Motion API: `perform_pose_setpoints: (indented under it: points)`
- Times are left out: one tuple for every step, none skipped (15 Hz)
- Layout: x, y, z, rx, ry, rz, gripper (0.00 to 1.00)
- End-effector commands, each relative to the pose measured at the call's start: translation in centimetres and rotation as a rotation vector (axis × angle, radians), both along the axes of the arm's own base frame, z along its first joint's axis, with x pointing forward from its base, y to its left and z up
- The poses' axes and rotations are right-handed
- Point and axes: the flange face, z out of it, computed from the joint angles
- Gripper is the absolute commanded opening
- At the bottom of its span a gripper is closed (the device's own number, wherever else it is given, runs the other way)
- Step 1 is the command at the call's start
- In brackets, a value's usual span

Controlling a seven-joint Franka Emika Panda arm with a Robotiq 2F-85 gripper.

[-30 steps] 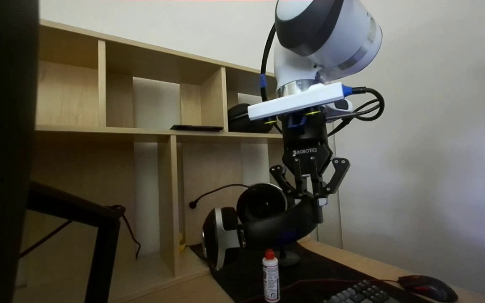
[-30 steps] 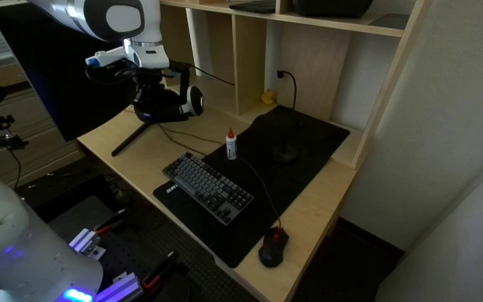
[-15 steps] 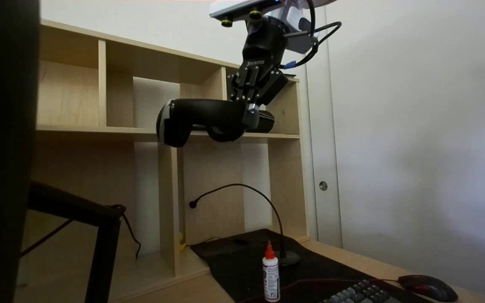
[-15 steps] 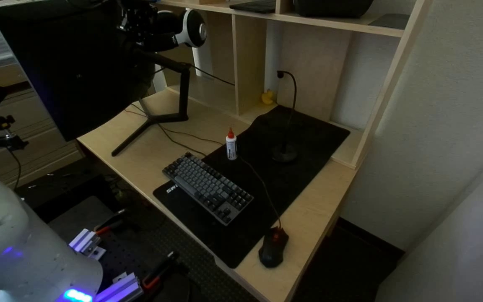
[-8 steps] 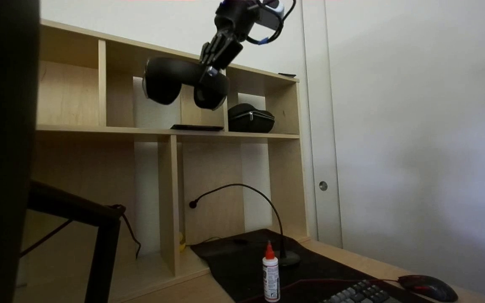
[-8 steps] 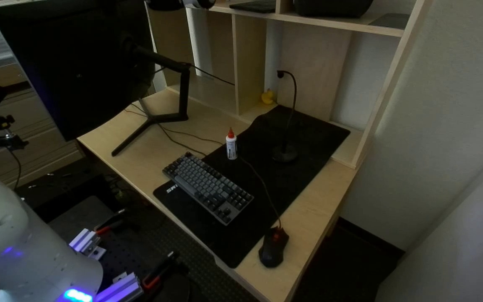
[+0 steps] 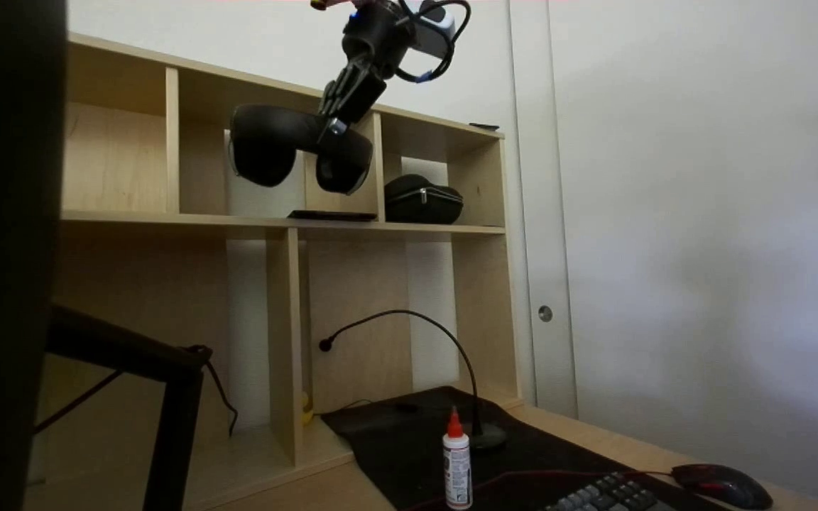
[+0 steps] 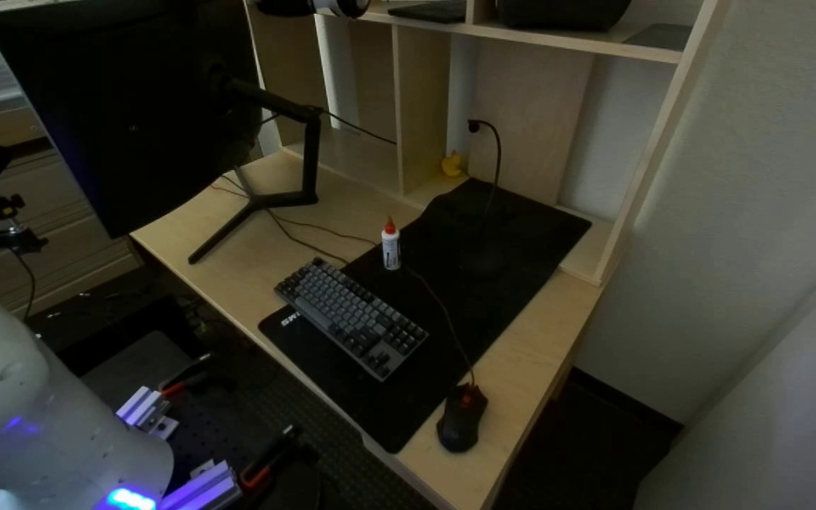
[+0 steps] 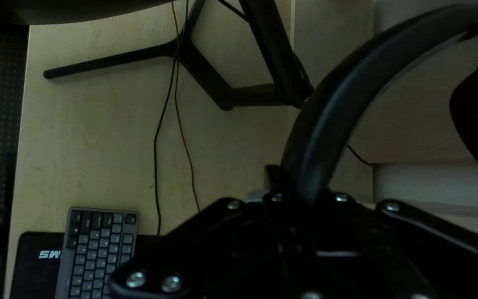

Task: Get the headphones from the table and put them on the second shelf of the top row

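The black headphones [image 7: 274, 126] hang with both earcups down in front of the second shelf of the top row [image 7: 201, 167]. Part of them shows at the top edge in an exterior view [image 8: 343, 6], beside the shelf board. My gripper [image 7: 334, 126] is shut on the headband near one earcup and tilted. In the wrist view the headband [image 9: 338, 108] runs up from between the fingers [image 9: 301, 193], with an earcup at the right edge. How far the headphones are from the shelf opening I cannot tell. The light wooden table [image 8: 241, 276] lies below.
A flat black item [image 7: 332, 215] lies on the middle shelf's right part. A black case [image 7: 423, 201] sits in the right cubby. A monitor [image 8: 117, 106], gooseneck microphone [image 7: 462, 355], white bottle [image 7: 457, 468], keyboard [image 8: 351, 319] and mouse [image 8: 462, 418] stand on the table.
My gripper has carried the headphones up from low over the table to the top row's height. In the last half second it moved slightly left and down in an exterior view.
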Motion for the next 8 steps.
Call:
perform_pose_setpoints:
  points:
    - [4.2, 1.8, 2.7, 0.064, -0.053, 0.031, 0.04]
    - [4.9, 2.4, 3.1, 0.063, -0.064, 0.037, 0.04]
    - [5.7, 3.0, 3.8, 0.062, -0.088, 0.027, 0.04]
    - [6.7, 3.5, 4.3, 0.072, -0.102, 0.018, 0.04]
    - [7.7, 4.0, 4.6, 0.085, -0.107, -0.003, 0.04]
    - [8.6, 4.3, 4.8, 0.095, -0.104, -0.039, 0.04]
    - [6.2, 3.4, 3.3, 0.069, -0.067, -0.002, 0.16]
    - [7.0, 3.8, 3.5, 0.077, -0.069, -0.018, 0.16]
